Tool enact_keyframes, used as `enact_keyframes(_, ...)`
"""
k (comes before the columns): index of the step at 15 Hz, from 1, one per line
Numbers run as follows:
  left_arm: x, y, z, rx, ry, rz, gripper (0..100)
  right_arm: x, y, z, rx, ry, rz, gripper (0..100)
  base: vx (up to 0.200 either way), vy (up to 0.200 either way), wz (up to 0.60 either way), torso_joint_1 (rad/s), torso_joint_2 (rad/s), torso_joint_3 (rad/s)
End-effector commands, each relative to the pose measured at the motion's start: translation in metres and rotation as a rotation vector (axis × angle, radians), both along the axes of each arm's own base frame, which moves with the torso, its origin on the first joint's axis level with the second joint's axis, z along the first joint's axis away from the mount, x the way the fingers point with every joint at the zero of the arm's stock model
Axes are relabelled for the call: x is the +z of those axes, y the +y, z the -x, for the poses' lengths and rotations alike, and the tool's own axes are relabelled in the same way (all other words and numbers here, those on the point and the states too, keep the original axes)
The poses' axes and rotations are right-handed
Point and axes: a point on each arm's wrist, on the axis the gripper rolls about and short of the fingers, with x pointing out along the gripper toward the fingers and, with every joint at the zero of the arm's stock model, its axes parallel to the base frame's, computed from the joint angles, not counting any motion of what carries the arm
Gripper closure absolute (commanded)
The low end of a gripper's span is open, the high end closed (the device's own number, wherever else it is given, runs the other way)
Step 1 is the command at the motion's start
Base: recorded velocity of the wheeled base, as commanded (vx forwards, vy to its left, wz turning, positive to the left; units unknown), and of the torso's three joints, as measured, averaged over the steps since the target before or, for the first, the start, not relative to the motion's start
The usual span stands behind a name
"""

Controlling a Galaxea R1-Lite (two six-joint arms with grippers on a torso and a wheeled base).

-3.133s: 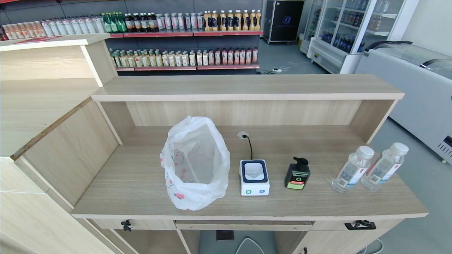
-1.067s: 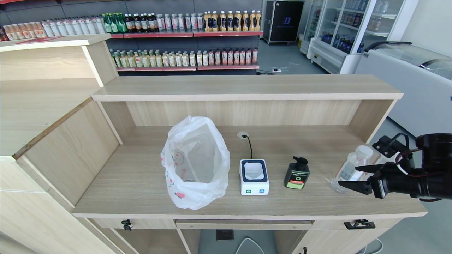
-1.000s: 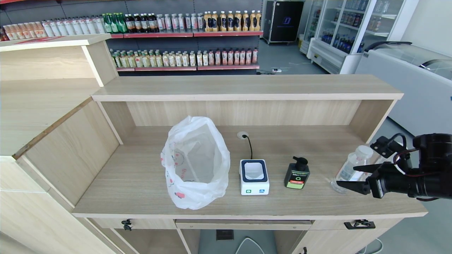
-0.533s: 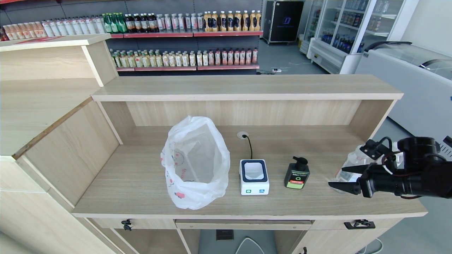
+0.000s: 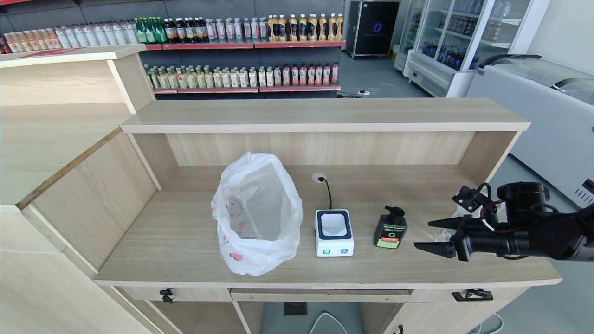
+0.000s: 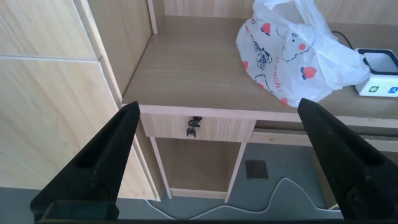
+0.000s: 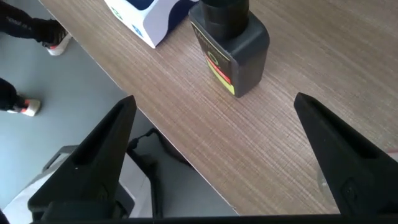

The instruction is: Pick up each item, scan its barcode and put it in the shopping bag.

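Note:
A white plastic shopping bag [image 5: 255, 213] stands open-mouthed left of centre on the wooden counter [image 5: 185, 241]. To its right sits a white barcode scanner [image 5: 334, 232], and further right a black pump bottle [image 5: 390, 228]. My right gripper [image 5: 423, 234] hovers open just right of the pump bottle, its tips pointing at it. The right wrist view has the pump bottle [image 7: 230, 50] and scanner [image 7: 149, 15] ahead of the spread right gripper [image 7: 212, 98]. My left gripper [image 6: 219, 104] is open, raised in front of the counter's left end, facing the bag [image 6: 292, 50].
A raised back ledge [image 5: 325, 116] and side walls enclose the counter's far side. Drawer handles [image 5: 473, 295] sit under the front edge. Drink shelves [image 5: 241, 46] and a chest freezer [image 5: 547, 111] stand beyond.
The right arm came in from the right and slid left along the counter with its gripper open. It now covers the two water bottles and is close to the pump bottle.

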Motion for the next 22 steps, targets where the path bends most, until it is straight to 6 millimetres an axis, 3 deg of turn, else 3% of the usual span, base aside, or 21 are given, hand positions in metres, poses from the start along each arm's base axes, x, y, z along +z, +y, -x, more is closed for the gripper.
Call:
enact_keyframes(1, 0.0, 0.0, 0.0, 0.002, 0.0, 0.001, 0, -0.004, 0.003, -0.003, 0.009, -0.008, 0.002, 0, 0.0, 0.0, 0.0, 0.0, 0.0, 0.0)
enact_keyframes(6, 0.0, 0.0, 0.0, 0.001, 0.0, 0.001, 0, -0.015, 0.003, -0.013, 0.013, -0.017, 0.002, 0, 0.0, 0.0, 0.0, 0.0, 0.0, 0.0)
enact_keyframes(22, 0.0, 0.0, 0.0, 0.001, 0.0, 0.001, 0, -0.044, 0.031, -0.049, 0.096, -0.053, 0.003, 0, 0.0, 0.0, 0.0, 0.0, 0.0, 0.0)
